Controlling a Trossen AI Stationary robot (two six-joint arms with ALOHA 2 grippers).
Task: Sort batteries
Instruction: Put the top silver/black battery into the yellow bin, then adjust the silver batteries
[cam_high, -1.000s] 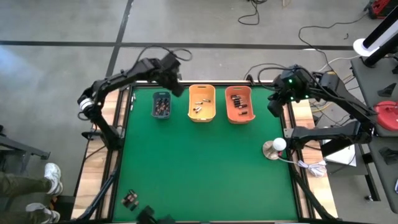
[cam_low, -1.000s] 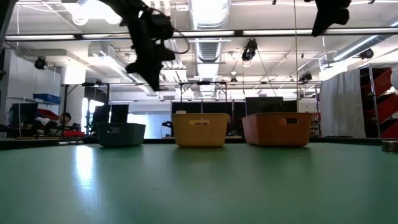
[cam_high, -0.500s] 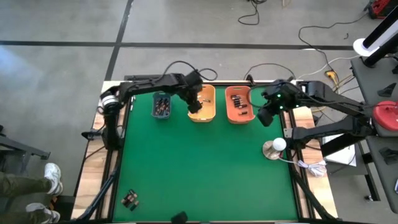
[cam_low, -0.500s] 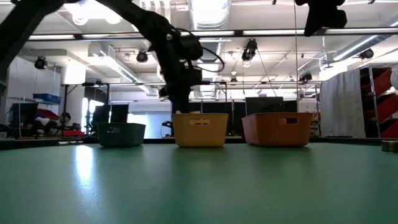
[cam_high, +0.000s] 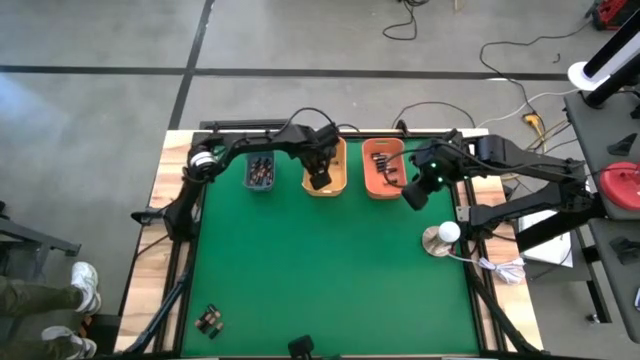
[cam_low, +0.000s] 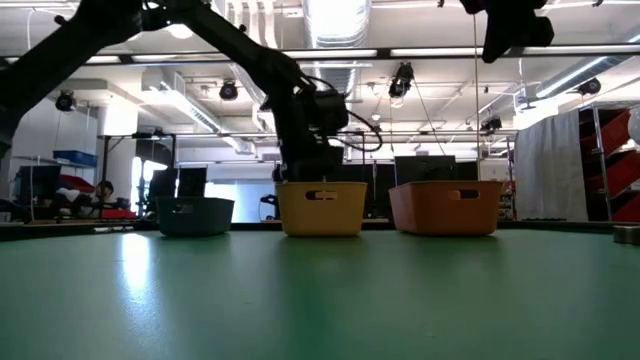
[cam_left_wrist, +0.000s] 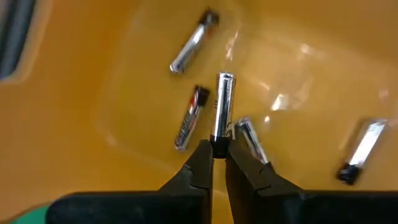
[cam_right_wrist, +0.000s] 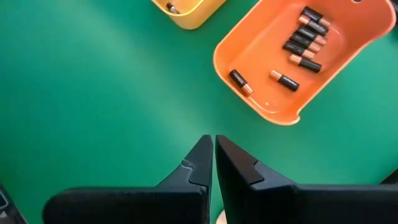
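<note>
Three bins stand in a row at the table's far edge: grey-blue (cam_high: 260, 170), yellow (cam_high: 326, 163) and orange (cam_high: 384, 168). My left gripper (cam_left_wrist: 219, 144) reaches down into the yellow bin (cam_low: 322, 208), shut just short of a silvery battery (cam_left_wrist: 223, 102). Several other silvery batteries (cam_left_wrist: 190, 118) lie on that bin's floor. Dark batteries (cam_right_wrist: 305, 34) lie in the orange bin (cam_right_wrist: 261, 87). My right gripper (cam_right_wrist: 214, 140) hangs shut with nothing in it, high over the green mat beside the orange bin's near right corner (cam_high: 415, 190). My left gripper has nothing between its two fingertips. The fingers come from above, slanting down into the yellow bin, and the battery is just beyond them in line with them. I cannot tell whether its far end touches the bin's floor.
A few loose batteries (cam_high: 209, 319) lie at the mat's near left corner. A small stand with a white ball (cam_high: 441, 236) sits at the right edge. The green mat (cam_high: 320, 270) lies between the bins and the near edge.
My left gripper has swung from above the grey-blue bin toward the table's right and gone down into the yellow bin, rolling as it went. My right gripper has come in from the table's right edge toward the orange bin, sinking a little. Both stay shut.
</note>
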